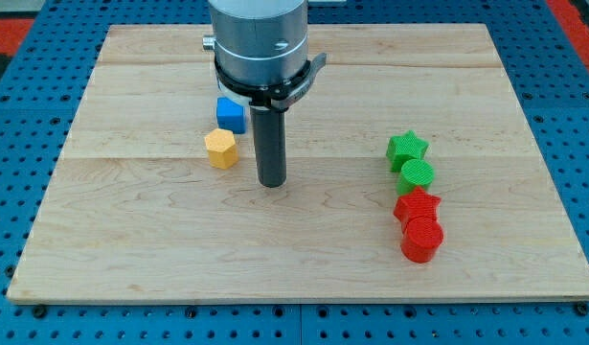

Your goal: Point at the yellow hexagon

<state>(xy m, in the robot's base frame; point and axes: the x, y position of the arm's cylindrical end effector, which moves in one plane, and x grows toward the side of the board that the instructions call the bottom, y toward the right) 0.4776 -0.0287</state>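
Observation:
The yellow hexagon [220, 149] lies on the wooden board [131, 230], left of centre. A blue cube [231, 115] sits just above it toward the view's top, close to it. My tip [271, 182] rests on the board a short way to the right of the yellow hexagon and slightly lower in the view, with a small gap between them. The rod hangs from the grey arm body [259, 43] at the view's top.
On the right side a column of blocks runs downward: a green star [407, 149], a green cylinder [418, 175], a red star [417, 206] and a red cylinder [421, 239], each touching its neighbour. Blue pegboard surrounds the board.

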